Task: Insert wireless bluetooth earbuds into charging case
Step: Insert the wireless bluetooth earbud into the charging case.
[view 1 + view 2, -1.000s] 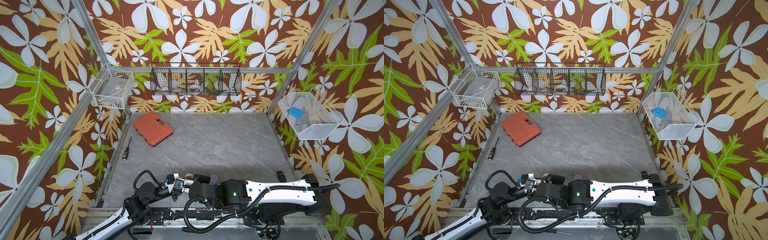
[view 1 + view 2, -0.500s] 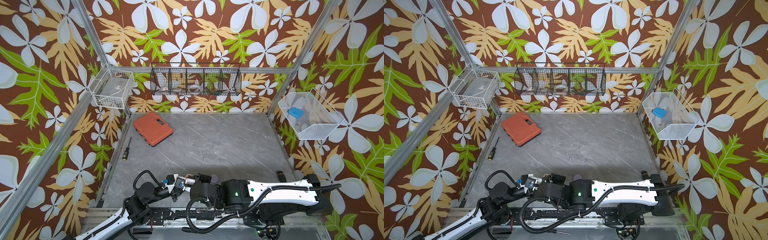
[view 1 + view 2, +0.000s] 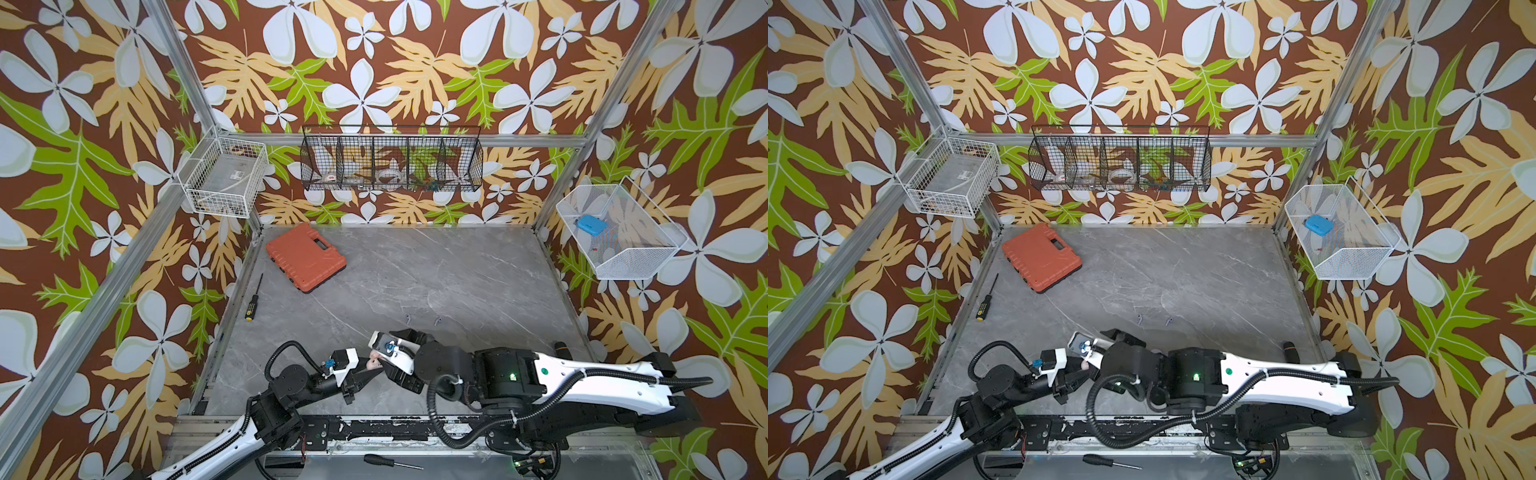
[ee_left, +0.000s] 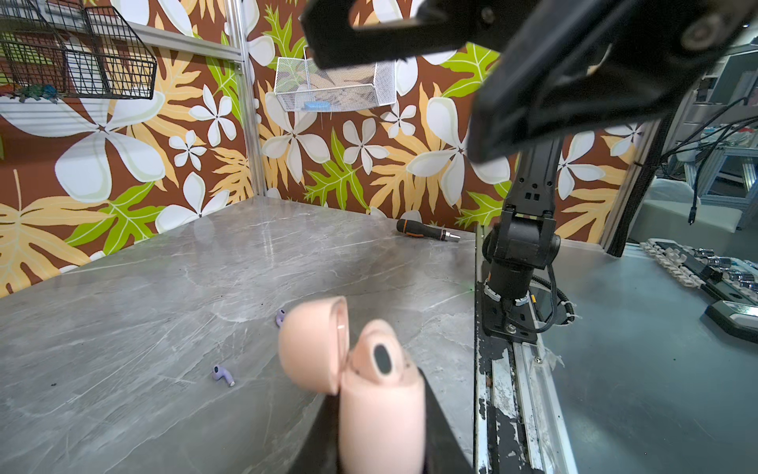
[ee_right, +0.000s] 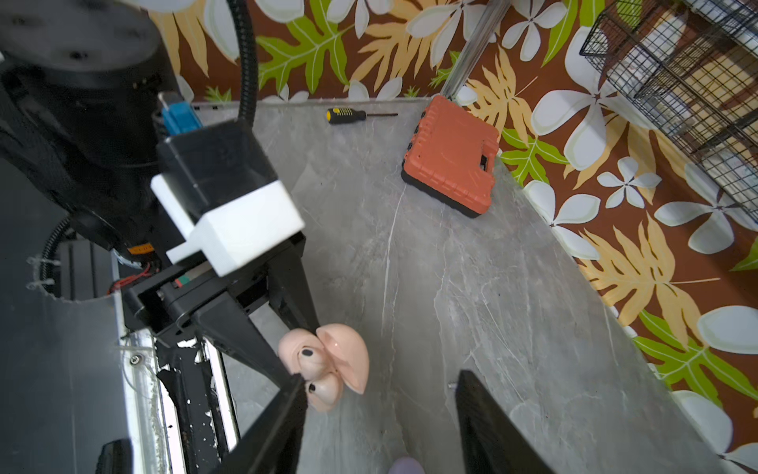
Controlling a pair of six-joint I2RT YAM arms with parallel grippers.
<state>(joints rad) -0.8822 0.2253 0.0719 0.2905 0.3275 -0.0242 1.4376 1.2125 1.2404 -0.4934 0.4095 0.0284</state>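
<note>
**Pink case open in left grip, both pink buds seated; lavender pair loose on table**

Pink case (image 5: 346,361): small, rounded, glossy pale pink. Hinged lid is flipped open to one side and the opening faces up. Two pink buds (image 5: 308,356) sit side by side in the base w/ heads poking out, each w/ a dark oval spot. Same pale pink as the case.

Left gripper (image 3: 371,372): clamped on the case's base, one black finger on either side. It holds the case near the table's front edge, left of centre in both top views.

Right gripper (image 5: 381,375): jaws stand wide apart, nothing held btwn them. One fingertip is just beside the lower pink bud; touching or not, can't tell.

Lavender bud (image 3: 408,319) and second lavender bud (image 3: 437,321): tiny, stemmed, lying loose on the table. They are near each other but apart, farther back than the case and close to the right gripper.

Table (image 3: 457,270): grey, marble-look. Orange tool case (image 3: 305,257) lies closed toward the far-left corner. Screwdriver (image 3: 252,302), black/yellow handle, lies along the left edge. A lavender rounded shape (image 5: 404,465) is cut off at the frame edge of the right wrist view; can't tell what it is.
</note>
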